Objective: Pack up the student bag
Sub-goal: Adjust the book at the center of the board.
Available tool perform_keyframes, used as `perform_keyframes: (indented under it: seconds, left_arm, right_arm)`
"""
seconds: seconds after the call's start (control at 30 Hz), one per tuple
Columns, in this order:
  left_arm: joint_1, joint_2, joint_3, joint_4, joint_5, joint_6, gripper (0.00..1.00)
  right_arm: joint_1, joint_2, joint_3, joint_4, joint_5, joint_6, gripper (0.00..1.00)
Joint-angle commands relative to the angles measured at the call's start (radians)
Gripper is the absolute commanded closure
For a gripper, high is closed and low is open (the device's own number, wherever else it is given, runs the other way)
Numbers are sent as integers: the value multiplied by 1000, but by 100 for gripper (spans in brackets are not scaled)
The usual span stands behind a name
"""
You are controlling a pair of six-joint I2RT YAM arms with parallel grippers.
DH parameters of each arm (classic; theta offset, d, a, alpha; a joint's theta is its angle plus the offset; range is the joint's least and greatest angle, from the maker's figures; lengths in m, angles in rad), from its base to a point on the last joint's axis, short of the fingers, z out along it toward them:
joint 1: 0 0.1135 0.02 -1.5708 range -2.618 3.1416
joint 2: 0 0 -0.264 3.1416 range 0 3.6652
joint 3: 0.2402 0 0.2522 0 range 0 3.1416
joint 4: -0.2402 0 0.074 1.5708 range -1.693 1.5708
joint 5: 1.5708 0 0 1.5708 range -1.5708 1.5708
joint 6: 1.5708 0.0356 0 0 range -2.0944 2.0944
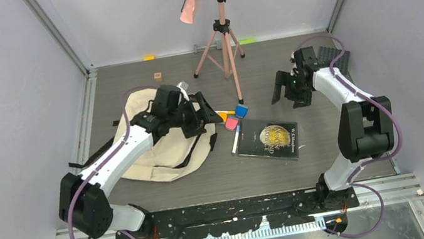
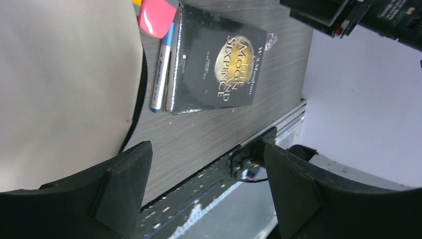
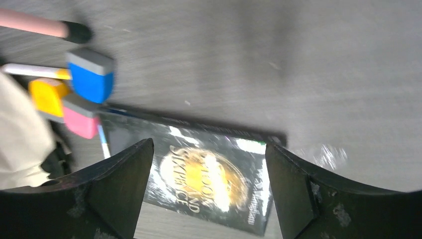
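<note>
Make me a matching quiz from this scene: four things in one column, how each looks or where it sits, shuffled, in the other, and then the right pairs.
Things:
1. student bag
2. book
3. tripod
4. wooden cube

Descriptions:
A. dark cover with a gold disc, lying flat near the middle
B. small, alone left of the middle, beyond the bag
C. beige, slumped flat on the left side
D. pink legs, standing upright at the far side

Pairs: 1-C, 2-A, 3-D, 4-B
</note>
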Motion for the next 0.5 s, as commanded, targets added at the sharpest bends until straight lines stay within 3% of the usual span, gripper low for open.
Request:
perform_keyframes:
  seconds: [0.0, 0.17, 0.47]
  left_arm:
    - [-76, 42, -15, 125, -60, -253, 15]
    - [-161, 103, -72, 205, -103, -408, 15]
    - [-273, 236, -124, 333, -145, -623, 15]
  right_arm:
    - [3, 117, 118, 96, -264, -152, 12]
    - [8, 206, 146, 112, -356, -144, 14]
    - [27, 155, -51, 144, -362, -74, 17]
